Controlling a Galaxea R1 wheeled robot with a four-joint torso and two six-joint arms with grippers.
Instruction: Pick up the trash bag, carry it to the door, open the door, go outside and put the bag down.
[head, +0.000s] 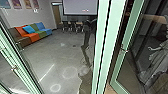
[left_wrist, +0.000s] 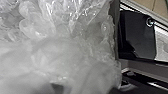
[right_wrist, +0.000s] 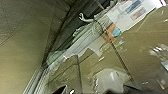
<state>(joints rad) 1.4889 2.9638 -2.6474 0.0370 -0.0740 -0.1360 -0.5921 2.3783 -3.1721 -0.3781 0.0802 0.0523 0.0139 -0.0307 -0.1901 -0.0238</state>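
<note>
Grey concrete floor (head: 60, 55) stretches toward a bright sofa (head: 33, 32) and a large screen (head: 80, 7), and pale green posts (head: 102, 47) stand in front of this room in my head view. At the right side I see a door (head: 128, 37) with its slanting frame and a small handle (head: 123, 50). Glass and reflections mix together, so I cannot say surely if the door is ajar or closed, or on which side of it I am. The trash bag (left_wrist: 60, 57) is clear, crumpled plastic, and it is very near to the camera of my left wrist. From this I judge that the pick-up is done and the carrying has brought me close to the door, so the first half of the work seems finished. Of the left gripper I cannot tell if it is clamped on the bag or only beside it, and of the right gripper I also cannot tell if it is apart or together. What is left, in my judgement, is to finish the passage outside, with the door opened if it is not open, and to put down the bag. I see no sign that it is set down.
</note>
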